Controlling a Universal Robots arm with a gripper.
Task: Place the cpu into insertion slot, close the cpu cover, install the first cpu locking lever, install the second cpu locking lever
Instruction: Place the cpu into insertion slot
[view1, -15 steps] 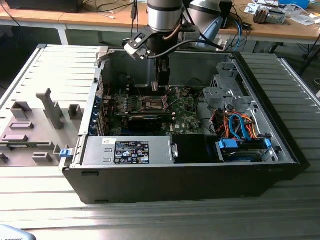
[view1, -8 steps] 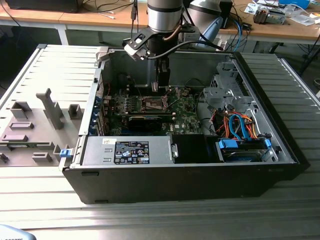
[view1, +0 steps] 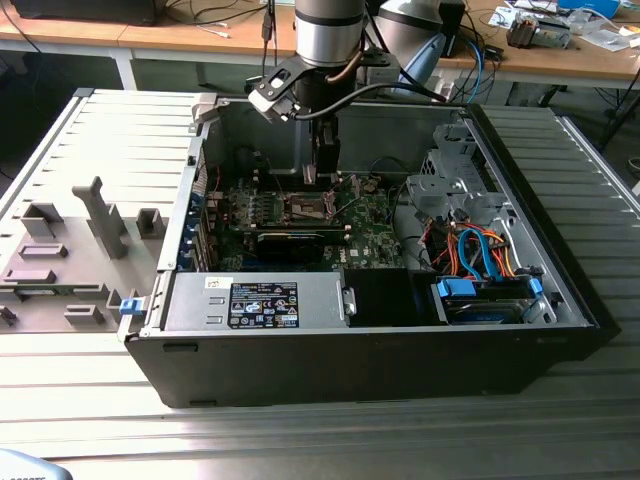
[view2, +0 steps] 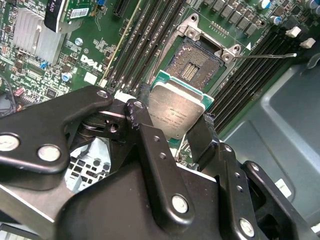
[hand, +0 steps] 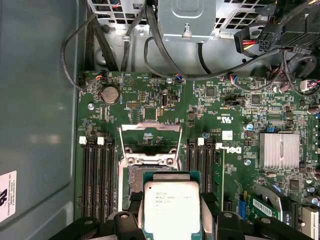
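The cpu (view2: 176, 111) (hand: 171, 206), silvery top facing up, is clamped by two opposite edges between the black fingers (view2: 145, 135) of the gripper (view2: 172, 125) (hand: 172, 215) (view1: 318, 172), which is closed on the chip. It is held just short of the insertion slot (view2: 192, 64) (hand: 132, 179) and overlaps the slot's near edge in both wrist views. It is not seated: the brownish contact field lies bare. How far the chip stands above the slot cannot be judged. The cpu cover (hand: 150, 128) stands raised on the far side of the slot, and the board shows through its square window. A thin wire lever (view2: 265, 56) juts free from one corner of the slot frame. Rows of narrow black memory slots (hand: 97, 180) flank the slot on both sides. A finned silver heat sink (hand: 279, 150) sits well apart on the green circuit board (view1: 378, 218). In the exterior view the arm comes down from the upper centre of the frame into the open computer case (view1: 350, 370), with the slot (view1: 308, 207) near the frame's middle.
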